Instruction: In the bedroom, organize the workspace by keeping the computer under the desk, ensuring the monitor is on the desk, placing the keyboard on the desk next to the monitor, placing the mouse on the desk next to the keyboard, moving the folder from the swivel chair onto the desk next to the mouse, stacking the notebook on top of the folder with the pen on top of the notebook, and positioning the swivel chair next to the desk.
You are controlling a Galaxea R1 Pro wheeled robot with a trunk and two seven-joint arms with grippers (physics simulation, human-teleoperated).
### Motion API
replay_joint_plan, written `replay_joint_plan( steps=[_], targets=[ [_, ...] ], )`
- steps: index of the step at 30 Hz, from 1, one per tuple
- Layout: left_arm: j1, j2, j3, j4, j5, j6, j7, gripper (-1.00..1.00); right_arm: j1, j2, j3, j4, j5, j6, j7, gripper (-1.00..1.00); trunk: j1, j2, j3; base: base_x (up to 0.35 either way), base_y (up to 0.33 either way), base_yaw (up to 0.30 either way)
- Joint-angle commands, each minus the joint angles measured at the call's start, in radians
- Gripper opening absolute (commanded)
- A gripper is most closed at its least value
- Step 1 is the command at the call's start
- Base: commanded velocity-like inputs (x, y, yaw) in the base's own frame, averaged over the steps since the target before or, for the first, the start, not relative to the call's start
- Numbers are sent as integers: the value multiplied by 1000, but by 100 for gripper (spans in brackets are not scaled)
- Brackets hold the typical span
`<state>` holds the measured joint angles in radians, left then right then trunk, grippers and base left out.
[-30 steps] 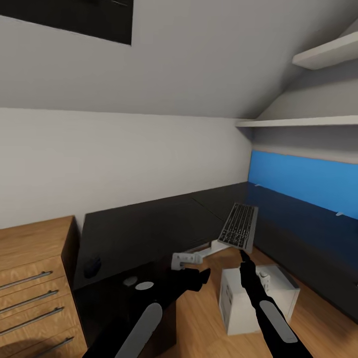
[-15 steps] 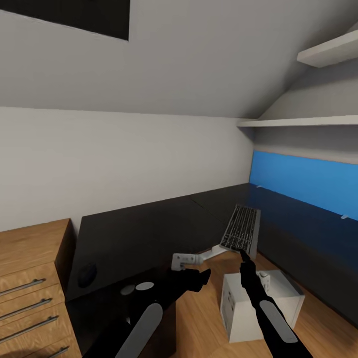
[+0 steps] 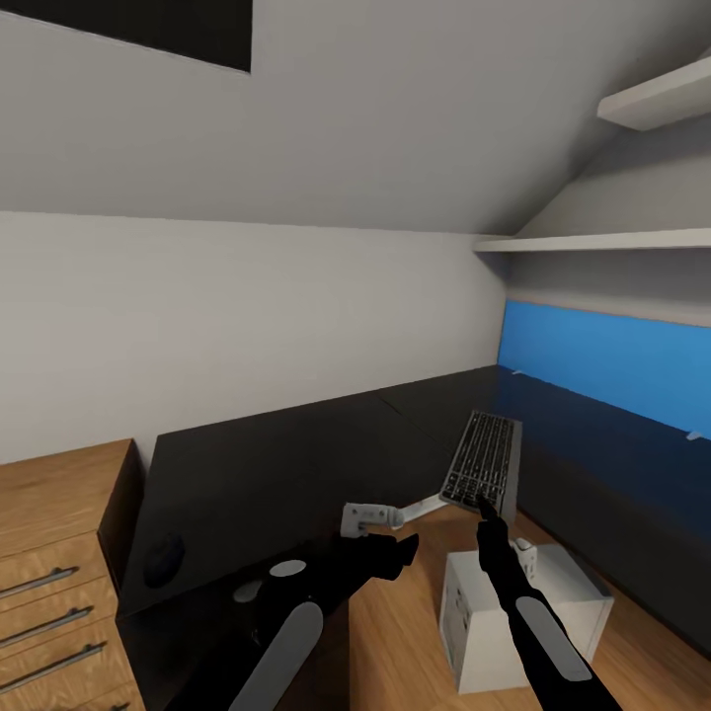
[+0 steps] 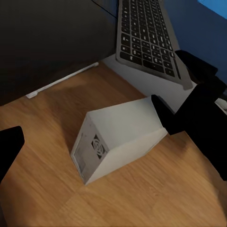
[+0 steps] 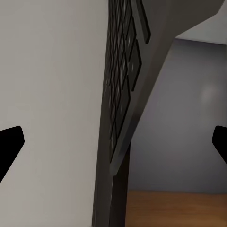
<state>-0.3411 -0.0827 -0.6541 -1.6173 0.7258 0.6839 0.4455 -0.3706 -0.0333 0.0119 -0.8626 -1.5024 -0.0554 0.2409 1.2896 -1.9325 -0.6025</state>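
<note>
1. Right claw (image 3: 483, 507) is up at the near edge of the keyboard (image 3: 484, 459); whether the fingers pinch it, can't tell from the head view. In the right wrist view the two fingertips (image 5: 10, 144) sit far apart at the frame edges, with the keyboard (image 5: 125, 80) edge-on between them — claw wide, contact unclear.
2. Keyboard is tilted, its near end lifted over the counter (image 3: 296, 454) edge, its far end towards the blue back panel (image 3: 602, 360).
3. Left claw (image 3: 400, 551) hangs over the wood floor (image 3: 395, 632), holding nothing; the left wrist view shows one fingertip (image 4: 9, 144), so its opening can't be judged.
4. Computer (image 3: 513, 617) stands on the floor below the keyboard, beside the right arm; the vented face shows in the left wrist view (image 4: 94, 149).
5. Wooden drawer unit (image 3: 49, 573) sits against the counter's left end.
</note>
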Motion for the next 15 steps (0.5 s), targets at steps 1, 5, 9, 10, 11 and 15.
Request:
replay_joint_plan(
  steps=[1, 5, 9, 10, 11, 15],
  targets=[
    [-1, 0, -1, -1, 10, 2, 10, 100, -1, 0, 2, 1, -10, -3, 5, 100, 0, -1, -1, 18, 0, 0],
    [-1, 0, -1, 0, 10, 1, 10, 100, -1, 0, 2, 1, -11, -3, 5, 100, 0, -1, -1, 90, -14, 0],
    [-1, 0, -1, 1, 11, 1, 10, 100, -1, -3, 2, 1, -11, -3, 5, 100, 0, -1, -1, 80, -21, 0],
    [-1, 0, -1, 1, 11, 1, 10, 100, -1, -4, 2, 1, -11, -3, 5, 100, 0, -1, -1, 37, -10, 0],
    [-1, 0, -1, 1, 11, 1, 10, 100, -1, -5, 2, 1, -11, -3, 5, 100, 0, -1, -1, 29, -8, 0],
    [-1, 0, -1, 2, 12, 2, 10, 100, -1, -8, 1, 1, -11, -3, 5, 100, 0, -1, -1, 11, -3, 0]
  ],
)
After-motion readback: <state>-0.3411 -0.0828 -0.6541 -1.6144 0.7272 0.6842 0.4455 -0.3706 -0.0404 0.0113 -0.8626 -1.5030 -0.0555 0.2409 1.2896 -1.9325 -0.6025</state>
